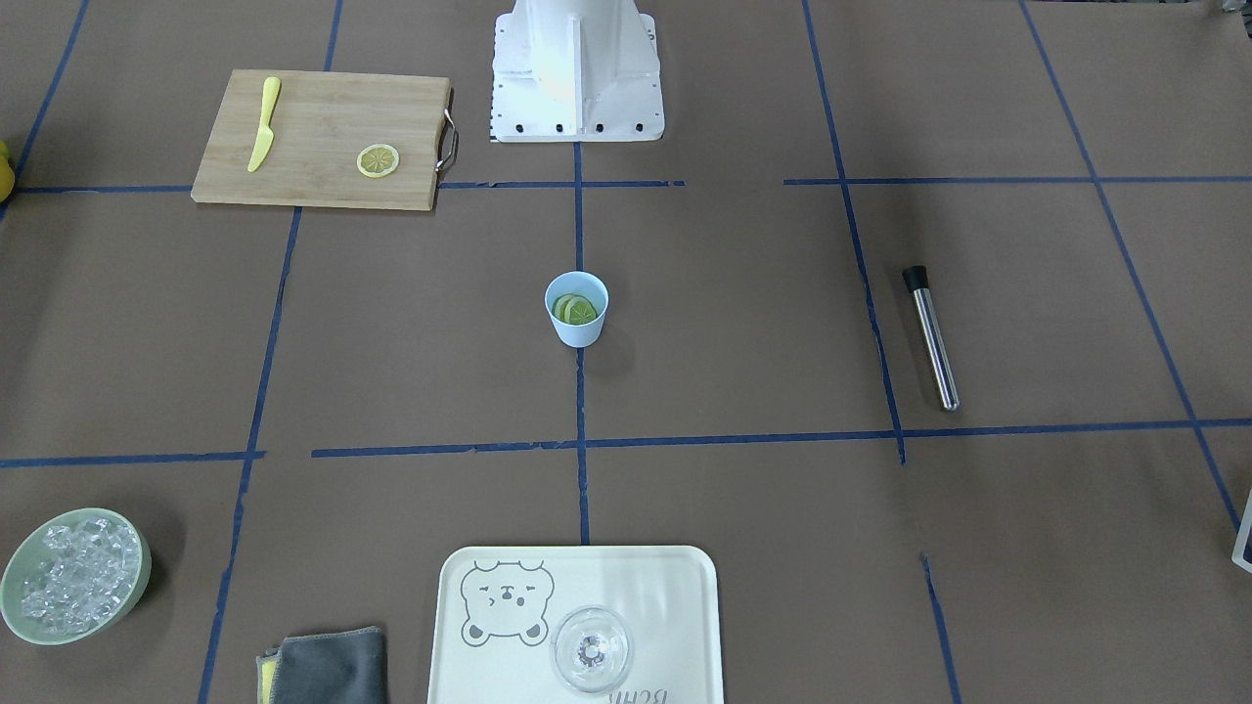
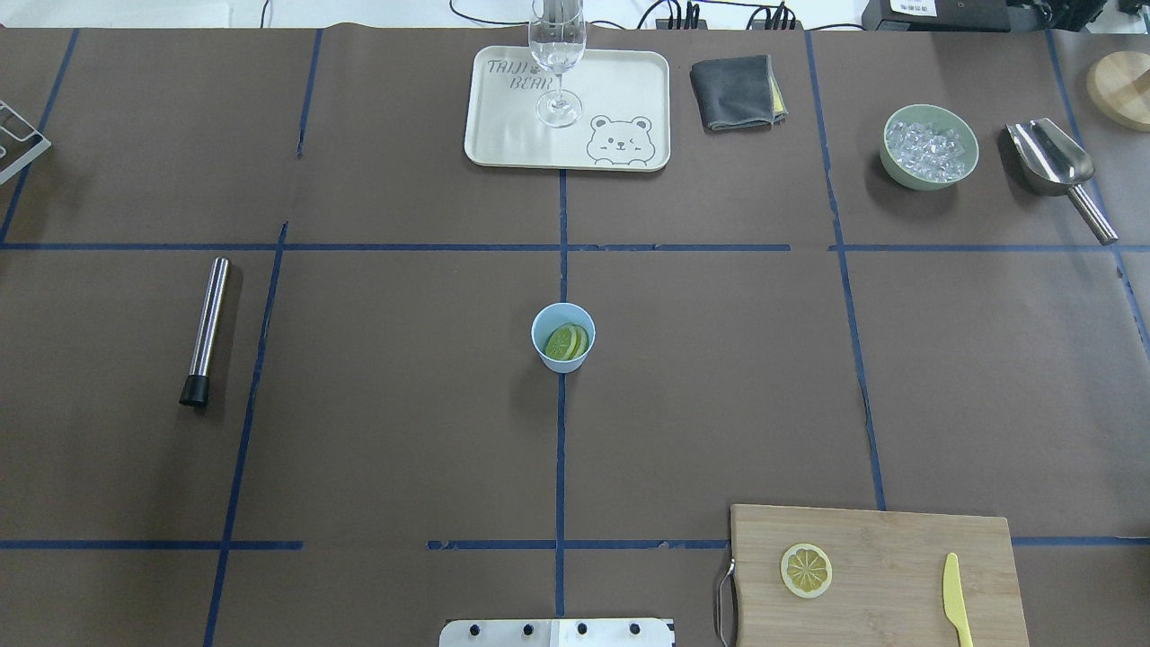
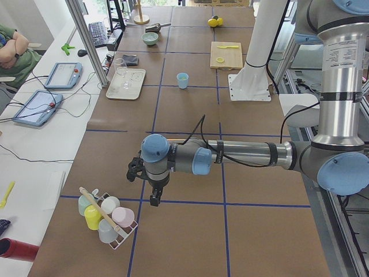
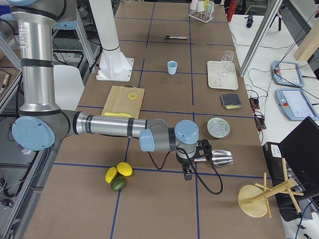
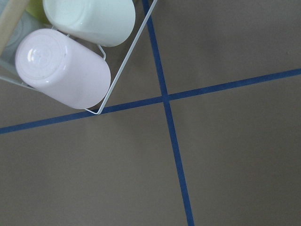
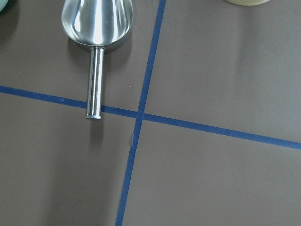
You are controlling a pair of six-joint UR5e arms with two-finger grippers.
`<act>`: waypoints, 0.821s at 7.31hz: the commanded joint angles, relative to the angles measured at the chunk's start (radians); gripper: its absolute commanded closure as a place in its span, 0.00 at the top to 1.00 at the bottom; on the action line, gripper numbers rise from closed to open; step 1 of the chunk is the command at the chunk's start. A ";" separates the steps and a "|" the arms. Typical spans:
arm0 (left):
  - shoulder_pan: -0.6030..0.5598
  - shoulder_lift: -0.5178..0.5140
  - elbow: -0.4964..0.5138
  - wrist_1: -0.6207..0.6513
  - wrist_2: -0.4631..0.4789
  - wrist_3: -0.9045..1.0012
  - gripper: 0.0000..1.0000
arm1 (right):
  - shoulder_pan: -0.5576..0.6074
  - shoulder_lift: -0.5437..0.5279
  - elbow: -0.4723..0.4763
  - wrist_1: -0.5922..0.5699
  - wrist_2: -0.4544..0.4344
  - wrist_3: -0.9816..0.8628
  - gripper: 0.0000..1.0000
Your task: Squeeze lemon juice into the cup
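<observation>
Reading front view: we find the small light-blue tapered cup (image 1: 576,309) upright mid-counter with green lime slices (image 1: 574,310) inside; a lemon slice (image 1: 378,160) lies on the bamboo cutting board (image 1: 323,139) beside the yellow plastic knife (image 1: 263,124).
Overhead view: same layout; neither arm reaches the cup, so we judge slices are placed, while any squeezing is unconfirmed.
Left side view: the left gripper (image 3: 151,186) hangs near a wire rack of pastel cups (image 3: 108,216), well apart from the cup; its fingers' state we cannot tell.
Right side view: the right gripper (image 4: 189,162) hovers near a steel scoop (image 4: 221,158); fingers likewise unreadable.
Wrist views: only counter, rack and scoop show; no fingers visible.
Hidden: juice in the cup cannot be made out.
</observation>
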 commanded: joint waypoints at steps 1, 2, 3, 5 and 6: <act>-0.021 -0.017 -0.001 0.053 0.000 0.054 1.00 | 0.024 0.006 0.016 -0.019 0.000 -0.008 1.00; -0.026 -0.012 -0.001 0.046 -0.002 0.056 1.00 | -0.004 0.004 0.018 -0.042 -0.014 -0.017 1.00; -0.035 -0.009 -0.001 0.034 -0.002 0.057 1.00 | -0.014 -0.003 0.026 -0.042 -0.028 -0.057 1.00; -0.034 -0.015 0.002 0.018 0.000 0.053 1.00 | -0.026 -0.037 0.039 -0.048 -0.079 -0.121 1.00; -0.034 -0.017 0.009 0.018 0.007 0.044 1.00 | -0.026 -0.031 0.044 -0.050 -0.100 -0.120 1.00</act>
